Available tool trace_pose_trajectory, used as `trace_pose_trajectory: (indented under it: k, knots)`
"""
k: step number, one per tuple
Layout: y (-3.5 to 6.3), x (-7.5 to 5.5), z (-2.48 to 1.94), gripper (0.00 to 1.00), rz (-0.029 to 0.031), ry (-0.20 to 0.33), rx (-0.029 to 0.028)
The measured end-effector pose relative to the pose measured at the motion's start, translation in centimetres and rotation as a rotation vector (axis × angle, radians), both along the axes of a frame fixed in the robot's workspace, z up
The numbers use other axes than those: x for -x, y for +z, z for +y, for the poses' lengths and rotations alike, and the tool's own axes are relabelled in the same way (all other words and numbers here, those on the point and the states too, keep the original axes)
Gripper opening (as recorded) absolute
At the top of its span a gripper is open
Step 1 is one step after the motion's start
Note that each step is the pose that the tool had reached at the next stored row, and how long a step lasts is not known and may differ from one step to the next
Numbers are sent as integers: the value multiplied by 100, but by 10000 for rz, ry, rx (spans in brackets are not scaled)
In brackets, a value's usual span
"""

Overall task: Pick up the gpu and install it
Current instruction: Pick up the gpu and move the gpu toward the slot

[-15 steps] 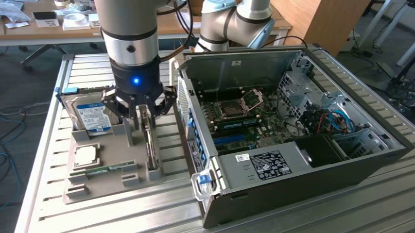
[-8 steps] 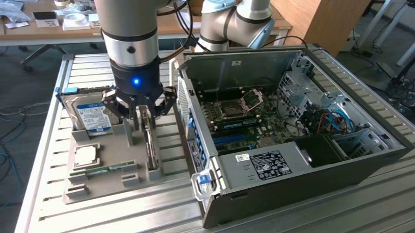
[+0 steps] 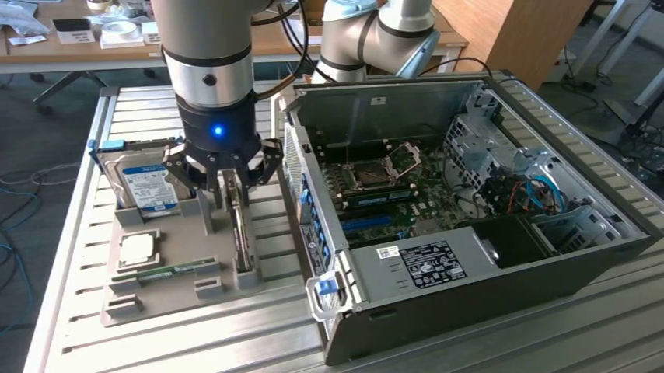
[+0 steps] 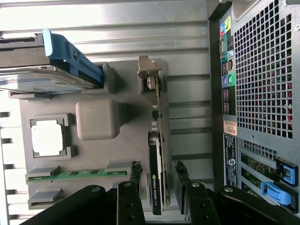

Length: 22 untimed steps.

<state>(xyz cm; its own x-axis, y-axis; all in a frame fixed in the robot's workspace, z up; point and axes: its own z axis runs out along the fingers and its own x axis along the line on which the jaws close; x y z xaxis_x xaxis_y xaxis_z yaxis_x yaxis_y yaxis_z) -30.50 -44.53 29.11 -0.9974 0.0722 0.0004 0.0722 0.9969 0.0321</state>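
Partly open, the hand (image 4: 158,177) hangs right over the gpu (image 4: 155,187), one black finger on each side with a gap to the card, which stands on edge in its slot of the gray tray (image 4: 126,140). Crowding that tray are a hard drive (image 4: 42,79), a CPU (image 4: 47,139), a RAM stick (image 4: 77,173) and a gray block (image 4: 97,119). Just beside it, the open computer case (image 4: 262,93) sits on the slatted counter (image 4: 117,28).

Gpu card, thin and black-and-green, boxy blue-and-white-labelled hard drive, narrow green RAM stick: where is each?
Thin gpu card (image 4: 155,183): wrist view, on its black labelled edge.
Boxy hard drive (image 3: 145,186): exterior view, on its blue-and-white label.
Narrow RAM stick (image 4: 79,174): wrist view, mid-length of its green board.
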Motion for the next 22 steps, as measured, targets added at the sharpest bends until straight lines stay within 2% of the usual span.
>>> trace_pose_trajectory:
  k: [22]
  knots:
    - [-34,0,0,42,-1,0,-1]
